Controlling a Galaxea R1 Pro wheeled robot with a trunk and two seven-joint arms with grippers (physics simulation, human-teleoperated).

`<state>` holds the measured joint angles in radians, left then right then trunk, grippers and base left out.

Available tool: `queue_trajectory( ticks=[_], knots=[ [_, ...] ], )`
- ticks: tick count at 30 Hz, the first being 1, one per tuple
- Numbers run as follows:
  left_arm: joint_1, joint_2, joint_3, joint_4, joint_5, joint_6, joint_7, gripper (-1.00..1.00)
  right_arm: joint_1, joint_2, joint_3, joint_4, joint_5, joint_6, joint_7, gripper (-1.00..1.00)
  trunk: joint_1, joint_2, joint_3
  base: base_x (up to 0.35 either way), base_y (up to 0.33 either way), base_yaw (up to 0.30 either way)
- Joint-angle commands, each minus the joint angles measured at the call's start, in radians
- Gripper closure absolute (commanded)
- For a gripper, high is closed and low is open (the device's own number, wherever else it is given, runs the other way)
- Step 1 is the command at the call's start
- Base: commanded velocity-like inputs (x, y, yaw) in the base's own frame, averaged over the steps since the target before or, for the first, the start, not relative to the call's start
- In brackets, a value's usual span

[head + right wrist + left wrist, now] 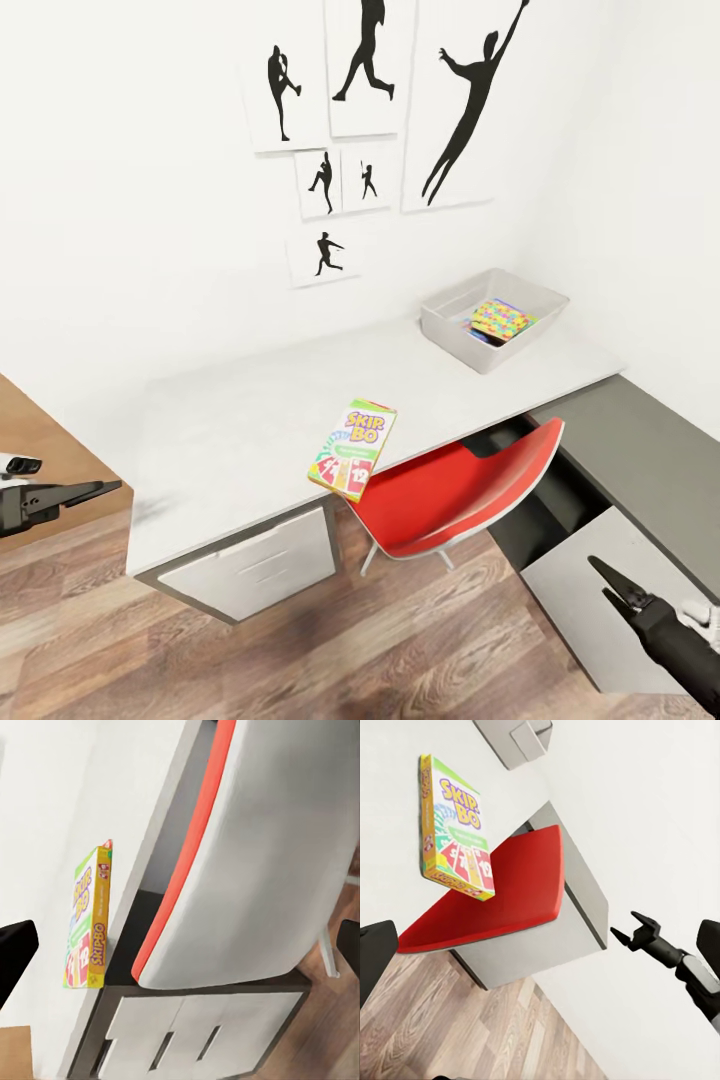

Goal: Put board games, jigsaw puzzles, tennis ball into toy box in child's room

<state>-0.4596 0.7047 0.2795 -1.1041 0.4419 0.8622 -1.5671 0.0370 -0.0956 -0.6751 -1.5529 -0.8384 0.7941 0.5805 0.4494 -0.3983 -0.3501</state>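
A Skip-Bo board game point(352, 449) lies flat on the pale table point(230, 430), close to its front edge; the left wrist view point(454, 825) and the right wrist view point(86, 919) both take it in. At the table's far right end sits the light-grey toy box point(447, 318), with a multicoloured jigsaw puzzle point(500, 320) inside on top of something dark. My left gripper point(105, 490) hovers open off the table's left end. My right gripper point(603, 580) is open and empty, low at the right above the side desk.
A red chair point(460, 490) is tucked under the table just right of the Skip-Bo box. White drawers point(260, 570) sit below the table's left part. A lower dark-grey side desk point(640, 440) runs along the right wall. Wood-plank floor point(400, 650) lies in front.
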Motion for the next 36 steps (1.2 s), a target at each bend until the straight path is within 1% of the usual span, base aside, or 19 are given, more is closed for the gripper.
queue_trajectory(
  ticks=[1, 4, 11, 17, 19, 28, 36],
  knots=[
    [0.000, 0.001, 0.000, 0.000, 0.000, 0.011, -0.004, -1.00, 0.000, 0.004, 0.010, 0.005, 0.004, -0.017, 0.001, -1.00, 0.001, -0.002, -0.001, -0.002, -0.004, 0.000],
    [0.000, 0.000, 0.000, 0.000, 0.000, 0.011, -0.004, -1.00, 0.000, 0.008, 0.021, 0.014, 0.010, -0.055, 0.001, -1.00, 0.001, -0.002, -0.001, -0.001, -0.002, 0.000],
    [0.000, 0.001, 0.000, 0.000, 0.000, 0.011, -0.004, -1.00, 0.000, 0.009, 0.039, 0.025, 0.021, -0.078, -0.003, -1.00, 0.001, -0.002, -0.001, 0.000, 0.000, 0.000],
    [-0.001, 0.000, -0.001, 0.001, -0.001, 0.011, -0.004, -1.00, 0.000, 0.010, 0.080, 0.033, 0.036, -0.086, -0.011, -1.00, 0.001, -0.002, -0.001, 0.000, 0.000, 0.000],
    [0.000, 0.000, -0.002, 0.002, -0.001, 0.011, -0.004, -1.00, 0.000, 0.010, 0.096, 0.035, 0.053, -0.089, -0.014, -1.00, 0.001, -0.002, 0.001, 0.000, 0.000, 0.000],
    [0.000, -0.001, -0.004, 0.003, -0.002, 0.011, -0.004, -1.00, 0.000, 0.011, 0.105, 0.036, 0.117, -0.091, -0.015, -1.00, 0.001, -0.002, 0.013, 0.000, 0.000, 0.000],
    [0.002, -0.001, -0.005, 0.005, -0.002, 0.011, -0.004, -1.00, 0.000, 0.010, 0.102, 0.037, 0.128, -0.103, -0.012, -1.00, 0.001, -0.002, 0.026, 0.000, 0.000, 0.000]
  ],
)
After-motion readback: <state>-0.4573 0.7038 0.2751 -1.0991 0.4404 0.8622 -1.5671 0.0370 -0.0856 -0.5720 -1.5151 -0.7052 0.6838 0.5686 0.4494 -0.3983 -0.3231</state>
